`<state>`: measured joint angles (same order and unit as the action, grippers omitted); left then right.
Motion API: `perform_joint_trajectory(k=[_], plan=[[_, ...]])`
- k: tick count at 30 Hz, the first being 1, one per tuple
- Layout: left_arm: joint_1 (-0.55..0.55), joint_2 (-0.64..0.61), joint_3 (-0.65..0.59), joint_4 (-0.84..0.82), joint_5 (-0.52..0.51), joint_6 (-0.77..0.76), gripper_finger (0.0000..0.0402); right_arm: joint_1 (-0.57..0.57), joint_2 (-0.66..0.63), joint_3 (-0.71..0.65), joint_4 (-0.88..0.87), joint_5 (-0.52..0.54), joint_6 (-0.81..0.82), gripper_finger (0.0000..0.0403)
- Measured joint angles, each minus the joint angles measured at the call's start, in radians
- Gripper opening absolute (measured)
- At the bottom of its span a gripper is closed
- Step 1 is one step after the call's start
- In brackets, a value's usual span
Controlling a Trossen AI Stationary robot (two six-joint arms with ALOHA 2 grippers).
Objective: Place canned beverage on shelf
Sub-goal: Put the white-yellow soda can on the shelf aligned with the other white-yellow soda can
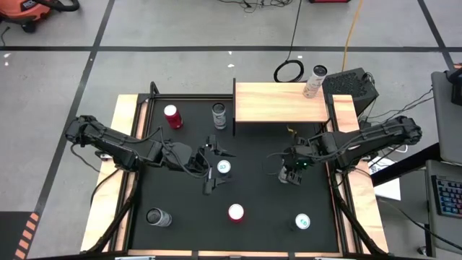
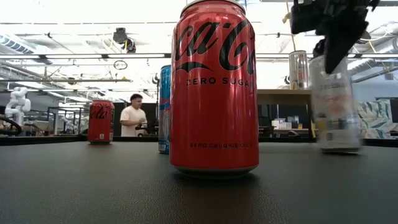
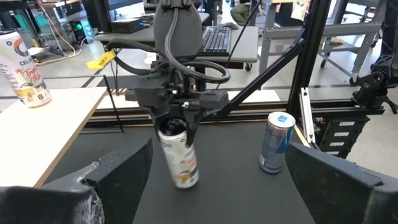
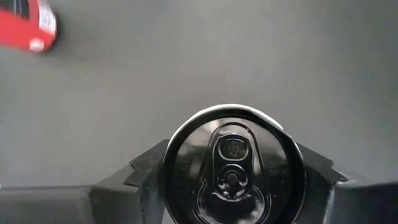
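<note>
Red aluminium: a Coca-Cola Zero Sugar can (image 2: 214, 87) fills the centre of the low view, glossy, cylindrical, upright on the matte black table (image 2: 93, 186).
Blue can: a slim blue-and-silver can (image 2: 164, 109) stands just behind it, mostly hidden.
Held can: a pale printed can with a black top (image 4: 233, 165) sits between the fingers of the right gripper (image 1: 291, 173), right of centre in the high view; in the left wrist view it hangs tilted (image 3: 179, 155), its base clear of the black surface.
Right fingers: clamped on that can's upper rim from both sides (image 4: 146, 168).
Left gripper (image 1: 214, 165): centre of the high view, fingers (image 3: 118, 171) spread wide, holding nothing; a white-topped can (image 1: 224, 167) sits between them.
Other cans: red-topped can (image 1: 236, 212) at lower centre, a red one (image 1: 172, 116) at upper left of the table.
Shelf (image 1: 278, 102): flat pale-wood board, top centre of the high view, a light can (image 1: 315, 81) standing at its far right corner.
</note>
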<state>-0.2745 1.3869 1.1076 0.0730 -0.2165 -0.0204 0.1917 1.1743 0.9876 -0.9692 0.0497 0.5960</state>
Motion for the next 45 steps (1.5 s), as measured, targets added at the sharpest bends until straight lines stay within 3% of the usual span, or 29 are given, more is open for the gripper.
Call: perform_joint_trajectory(k=[5,15,30,45], plan=[[0.0,0.0,0.0,0.01,0.0,0.0,0.0371,0.0,0.0,0.115,-0.104,0.026,-0.026,0.0223],[0.0,0.0,0.0,0.017,0.0,-0.001,0.0371,-0.007,-0.001,0.335,-0.37,0.209,-0.032,0.0223],[0.0,0.0,0.0,0.016,0.0,-0.003,0.0371,-0.127,-0.03,0.502,-0.566,0.244,-0.038,0.0223],[0.0,0.0,0.0,0.016,0.0,-0.001,0.0371,-0.347,-0.122,0.562,-0.58,0.269,-0.203,0.0224]])
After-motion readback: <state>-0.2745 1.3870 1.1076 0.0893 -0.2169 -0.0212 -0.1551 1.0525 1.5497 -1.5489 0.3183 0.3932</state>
